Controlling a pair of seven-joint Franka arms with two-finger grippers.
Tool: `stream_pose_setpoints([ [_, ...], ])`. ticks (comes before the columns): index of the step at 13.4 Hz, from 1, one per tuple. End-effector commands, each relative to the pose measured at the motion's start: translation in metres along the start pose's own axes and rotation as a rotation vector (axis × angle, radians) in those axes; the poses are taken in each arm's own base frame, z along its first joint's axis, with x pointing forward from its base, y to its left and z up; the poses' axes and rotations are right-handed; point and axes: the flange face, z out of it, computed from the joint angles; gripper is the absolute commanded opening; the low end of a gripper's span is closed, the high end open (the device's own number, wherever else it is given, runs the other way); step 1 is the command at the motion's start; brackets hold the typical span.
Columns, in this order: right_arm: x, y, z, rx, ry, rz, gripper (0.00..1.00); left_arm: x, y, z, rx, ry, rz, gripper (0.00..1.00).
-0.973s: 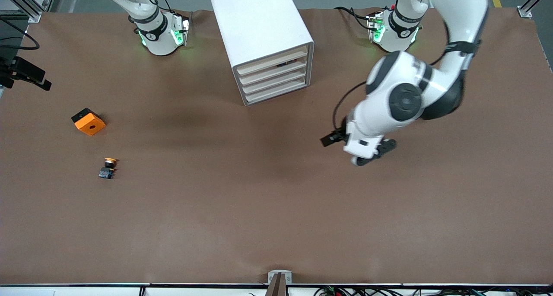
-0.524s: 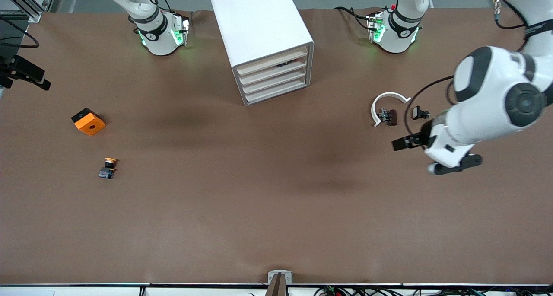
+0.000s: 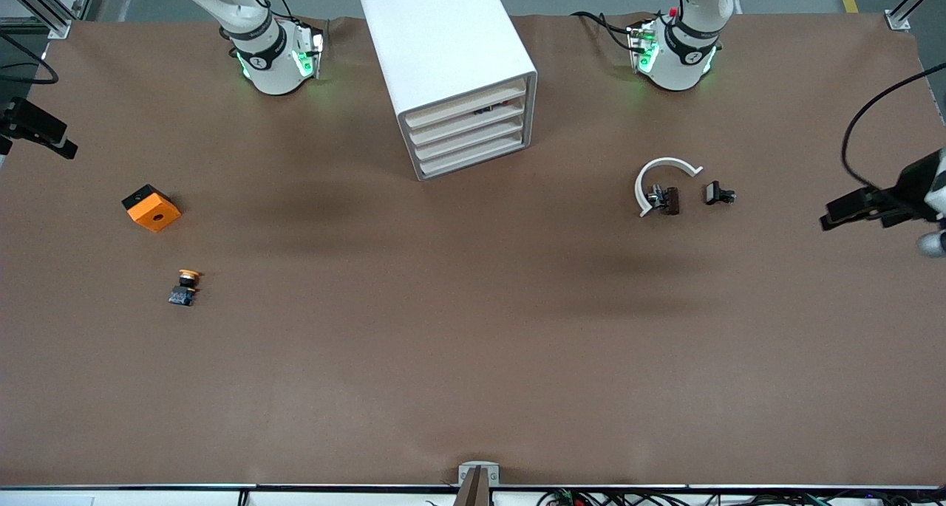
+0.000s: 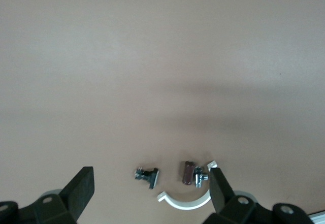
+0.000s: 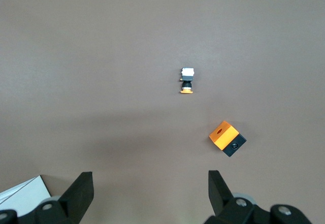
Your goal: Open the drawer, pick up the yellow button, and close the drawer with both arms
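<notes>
The white cabinet (image 3: 443,55) stands between the two arm bases. Its top drawer (image 3: 465,101) sits level with the three lower fronts. The button (image 3: 185,286), with an orange cap and a dark body, lies on the table toward the right arm's end; it also shows in the right wrist view (image 5: 188,81). My right gripper (image 5: 151,181) is open and empty, high over that end of the table. My left gripper (image 4: 151,178) is open and empty, high over the left arm's end. Its fingers and part of the wrist show at the edge of the front view.
An orange block with a hole (image 3: 151,207) lies near the button, farther from the front camera. A white curved clip (image 3: 661,175), a brown part (image 3: 669,199) and a small black part (image 3: 717,193) lie toward the left arm's end. The brown table (image 3: 473,329) spreads wide.
The left arm has swung from the middle of the table out to its own end, uncovering the white clip and small parts. The right hand has barely shifted.
</notes>
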Motion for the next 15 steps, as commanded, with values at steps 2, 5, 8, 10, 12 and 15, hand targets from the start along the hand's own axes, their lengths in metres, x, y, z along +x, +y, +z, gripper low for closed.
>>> stream_pose_setpoints([
  [2,-0.005,0.006,-0.006,0.005,0.012,-0.014,1.0,-0.037,0.01,-0.044,0.039,0.02,0.025,1.0],
  [5,-0.005,0.008,-0.005,0.004,0.009,-0.013,1.0,-0.041,0.014,-0.053,0.033,0.036,0.034,1.0],
  [8,-0.006,0.008,-0.003,0.004,-0.002,-0.013,1.0,-0.039,0.023,-0.052,0.03,0.043,0.051,1.0],
  [10,-0.006,0.008,-0.003,0.003,-0.005,-0.012,1.0,-0.039,0.026,-0.052,0.027,0.043,0.059,1.0],
  [12,-0.009,0.008,-0.003,0.002,-0.011,-0.012,1.0,-0.04,0.031,-0.054,0.024,0.046,0.065,1.0],
  [15,-0.016,0.007,-0.001,0.003,-0.009,-0.014,1.0,-0.04,0.039,-0.054,0.024,0.046,0.079,1.0],
])
